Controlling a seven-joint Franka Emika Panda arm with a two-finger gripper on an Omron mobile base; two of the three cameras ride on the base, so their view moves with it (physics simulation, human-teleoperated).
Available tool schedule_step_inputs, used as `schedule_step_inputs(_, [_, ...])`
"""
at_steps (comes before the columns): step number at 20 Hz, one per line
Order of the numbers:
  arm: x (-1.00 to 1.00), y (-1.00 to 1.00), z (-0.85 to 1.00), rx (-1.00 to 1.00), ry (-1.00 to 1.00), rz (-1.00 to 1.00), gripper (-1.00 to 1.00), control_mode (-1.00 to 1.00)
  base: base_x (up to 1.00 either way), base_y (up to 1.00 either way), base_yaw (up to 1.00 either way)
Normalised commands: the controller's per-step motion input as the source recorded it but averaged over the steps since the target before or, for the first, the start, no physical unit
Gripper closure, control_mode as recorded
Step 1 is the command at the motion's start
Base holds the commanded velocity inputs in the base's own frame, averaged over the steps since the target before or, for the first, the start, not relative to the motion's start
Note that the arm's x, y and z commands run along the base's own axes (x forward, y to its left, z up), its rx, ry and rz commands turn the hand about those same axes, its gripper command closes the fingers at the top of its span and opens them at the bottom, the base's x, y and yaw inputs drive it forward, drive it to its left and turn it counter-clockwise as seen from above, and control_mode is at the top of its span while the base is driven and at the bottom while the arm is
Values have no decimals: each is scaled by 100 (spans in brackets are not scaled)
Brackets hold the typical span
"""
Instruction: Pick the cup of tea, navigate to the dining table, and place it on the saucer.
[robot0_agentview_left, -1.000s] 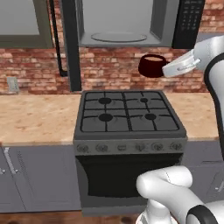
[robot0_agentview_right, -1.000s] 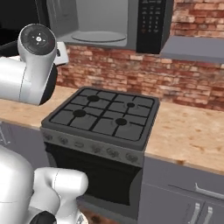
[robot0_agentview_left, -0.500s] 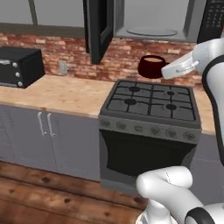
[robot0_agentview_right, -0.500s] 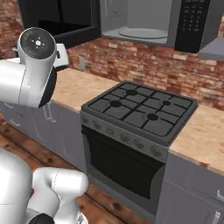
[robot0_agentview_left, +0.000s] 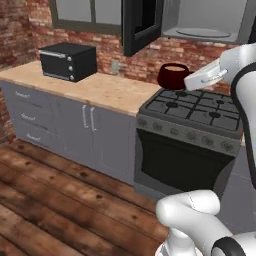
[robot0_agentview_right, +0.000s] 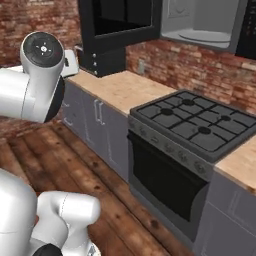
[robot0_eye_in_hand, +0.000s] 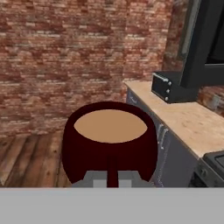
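The cup of tea is a squat maroon cup with light brown liquid, held in the air above the stove's left rear. My gripper is shut on its right side, at the end of the white hand reaching in from the right. In the hand view the cup of tea sits upright and close, with its handle between my gripper fingers. The dining table and the saucer are out of view.
A black gas stove stands in a wood-topped run of grey cabinets. A black toaster oven sits on the counter at left. An open dark microwave door hangs above. Wood floor lies open to the left.
The whole scene has slid to the right in both base views, so the base has turned or driven left. The cup stays in the shut gripper, unchanged relative to the arm.
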Motion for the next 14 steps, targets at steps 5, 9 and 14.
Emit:
schedule_step_inputs(5, [0, 0, 0, 0, 0, 0, 100, 100, -77, -24, 46])
schedule_step_inputs(9, [0, 0, 0, 0, 0, 0, 100, 100, -72, -23, 48])
schedule_step_inputs(14, [0, 0, 0, 0, 0, 0, 100, 100, -67, -16, 48])
